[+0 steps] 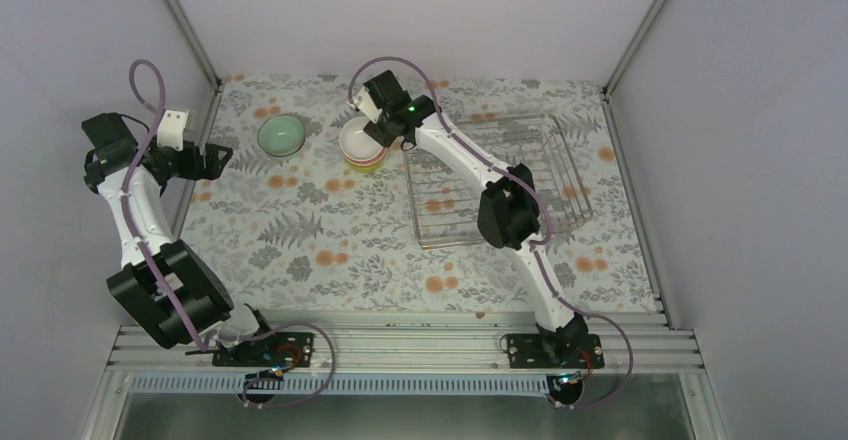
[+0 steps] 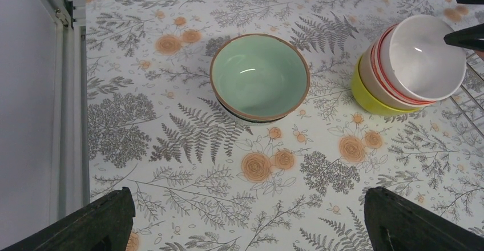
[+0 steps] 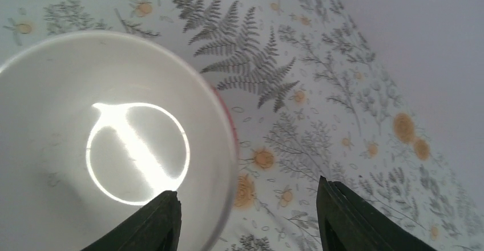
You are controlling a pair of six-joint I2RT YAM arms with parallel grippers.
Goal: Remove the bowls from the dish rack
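Bowls are standing beside the dish rack point(image 1: 450, 225). Right pincer point(image 3: 245, 194) is half open astride the rim of the white bowl point(image 3: 85, 120), gripping nothing. That bowl is topping the red-rimmed bowl point(image 2: 376, 77) and yellow-green bowl point(image 2: 365, 94) near the far edge of the table point(image 2: 200, 165). Left pincer point(image 2: 248, 197) is hanging wide open, empty, before the mint green bowl point(image 2: 259, 75).

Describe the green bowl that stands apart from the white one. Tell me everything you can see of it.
The green bowl is small and round, with a glossy pale mint inside, a thin brown rim and another bowl's rim just showing underneath. It looks like glazed ceramic. It is empty and stands upright on the flowered table, outside the wire rack and apart from the stack of bowls to its right. It sits nested in another bowl.
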